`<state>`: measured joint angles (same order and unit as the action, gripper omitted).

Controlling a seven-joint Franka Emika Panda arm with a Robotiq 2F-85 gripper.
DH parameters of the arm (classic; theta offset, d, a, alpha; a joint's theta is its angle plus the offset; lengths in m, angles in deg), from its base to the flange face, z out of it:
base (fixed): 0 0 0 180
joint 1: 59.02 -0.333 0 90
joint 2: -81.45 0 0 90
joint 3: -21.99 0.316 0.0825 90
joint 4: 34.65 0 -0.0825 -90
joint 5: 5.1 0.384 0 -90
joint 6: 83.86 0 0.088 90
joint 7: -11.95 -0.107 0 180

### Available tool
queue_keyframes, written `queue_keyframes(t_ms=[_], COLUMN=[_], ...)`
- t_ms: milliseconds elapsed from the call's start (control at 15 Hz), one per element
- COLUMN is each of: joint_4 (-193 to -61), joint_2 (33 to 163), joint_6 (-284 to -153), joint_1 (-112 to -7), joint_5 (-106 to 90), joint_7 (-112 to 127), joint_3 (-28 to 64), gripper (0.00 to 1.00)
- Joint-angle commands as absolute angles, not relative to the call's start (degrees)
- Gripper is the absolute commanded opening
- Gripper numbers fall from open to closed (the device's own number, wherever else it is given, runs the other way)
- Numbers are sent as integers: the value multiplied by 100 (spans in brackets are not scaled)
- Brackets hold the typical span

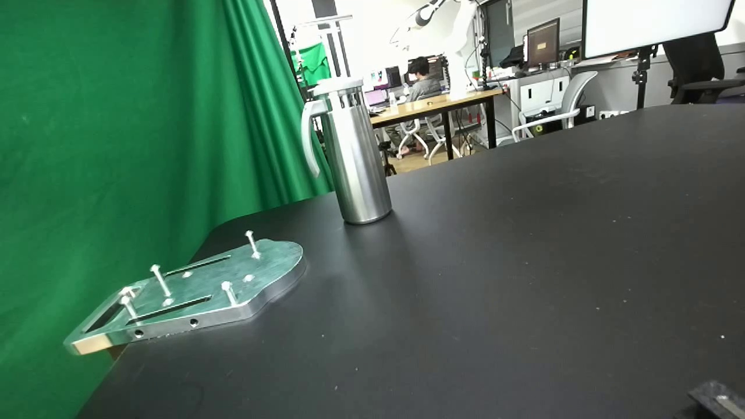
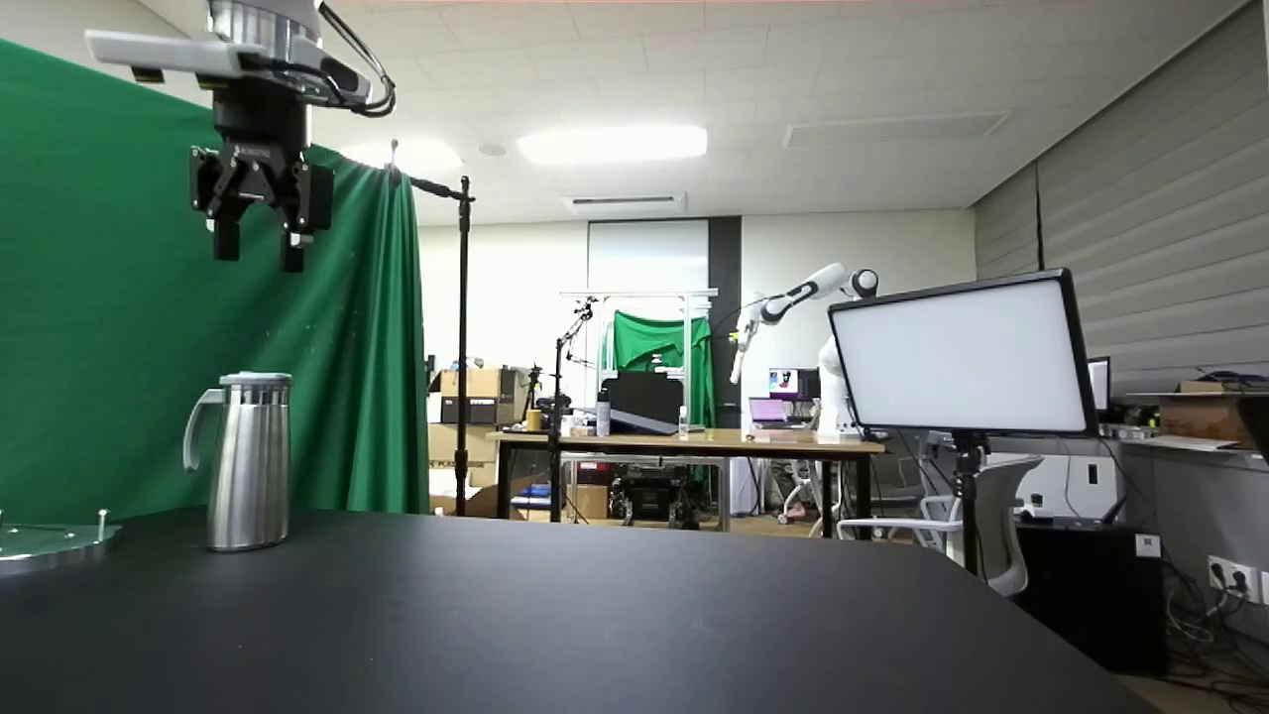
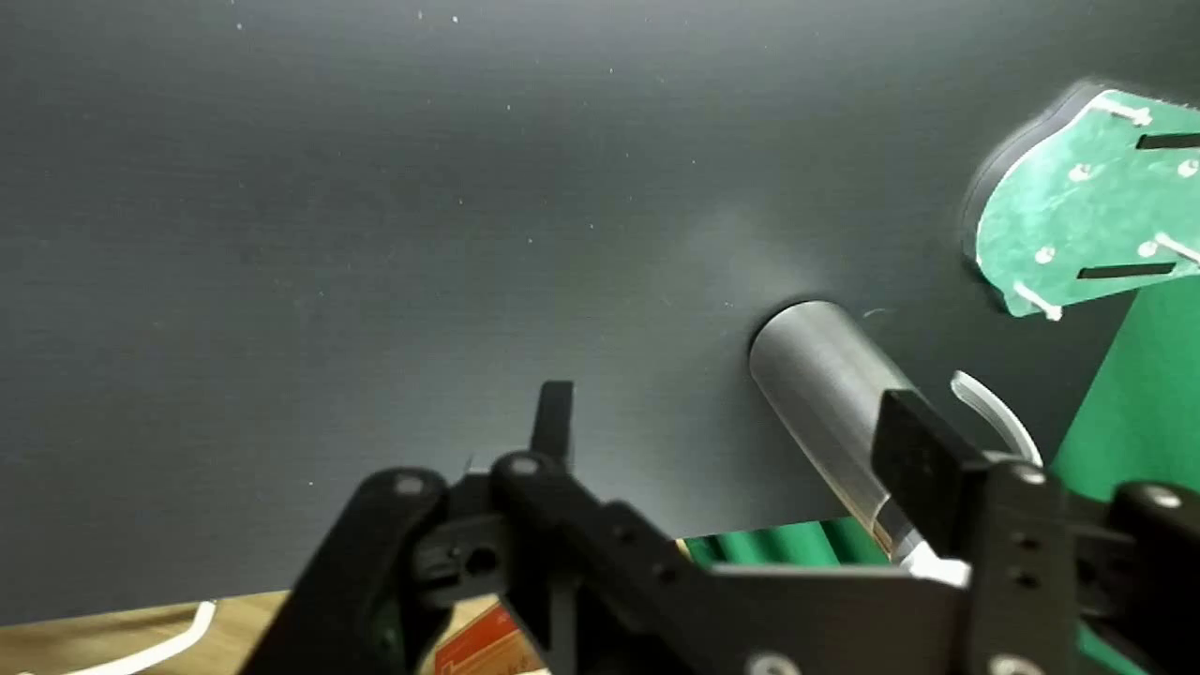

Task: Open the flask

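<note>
In the wrist view the slightly blurred gripper [image 3: 731,427] hides part of the flask [image 3: 825,394], some of its lid [image 3: 937,567] and one end of its handle [image 3: 998,417]. The right edge cuts off the greenish plate [image 3: 1106,214]; in an exterior view the left edge crops it, and the arm [image 2: 263,30] is cut short. In an exterior view a dark object [image 1: 720,399] at the near right is cropped beyond recognition; the features of the far person [image 1: 426,87] are too small to tell.

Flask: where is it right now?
In an exterior view, the flask stands upright at left on the black table, right of the pegged plate, with the green curtain behind it.
</note>
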<state>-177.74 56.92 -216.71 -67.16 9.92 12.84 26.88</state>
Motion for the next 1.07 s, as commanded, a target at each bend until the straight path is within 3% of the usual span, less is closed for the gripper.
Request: queue_keyframes(t_ms=[0, 533, 800, 867, 1000], joint_4=[-16654, -14400, -13232, -13935, -13773], joint_2=[6932, 8979, 9706, 9341, 9479], joint_6=[-21751, -21370, -20674, -21147, -21099], joint_1=[-6776, -6991, -7311, -7211, -7269], joint_5=[660, -517, -780, -558, -569], joint_7=[1169, 684, 433, 807, 796], joint_3=[2931, 3349, 3367, 3357, 3362], gripper=[51, 0, 0, 0, 1])
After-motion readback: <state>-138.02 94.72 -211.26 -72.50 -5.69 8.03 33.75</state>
